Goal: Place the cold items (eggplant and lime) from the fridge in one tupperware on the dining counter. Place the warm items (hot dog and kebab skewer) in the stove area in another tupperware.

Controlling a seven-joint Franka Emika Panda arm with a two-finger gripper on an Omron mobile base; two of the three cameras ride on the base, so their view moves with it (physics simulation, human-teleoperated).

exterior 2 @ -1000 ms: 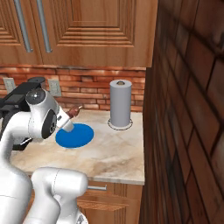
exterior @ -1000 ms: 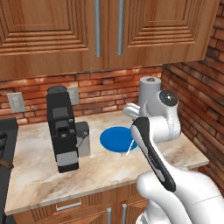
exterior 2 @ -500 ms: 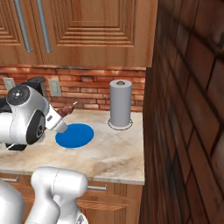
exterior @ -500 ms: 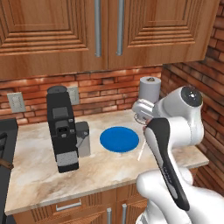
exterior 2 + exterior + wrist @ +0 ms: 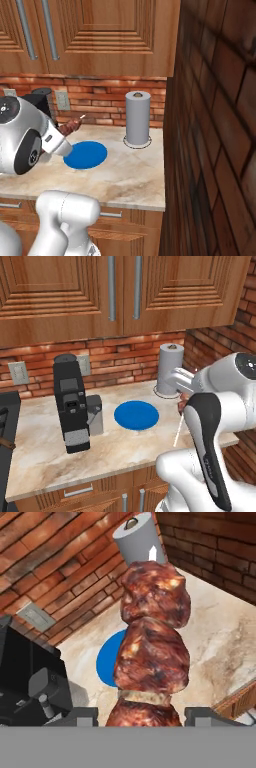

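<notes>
1. The kebab skewer stood clamped between the jaws, its meat chunks rising straight out from between the two tips.
2. The gripper held it aloft above the surface, probably for carrying toward a tupperware.
3. Below lay a blue plate, between the coffee machine and the paper towel roll.

You've got the kebab skewer up off the worktop: browned, glistening meat chunks stacked on a pale stick, tilted, above the worktop's right side.
</notes>
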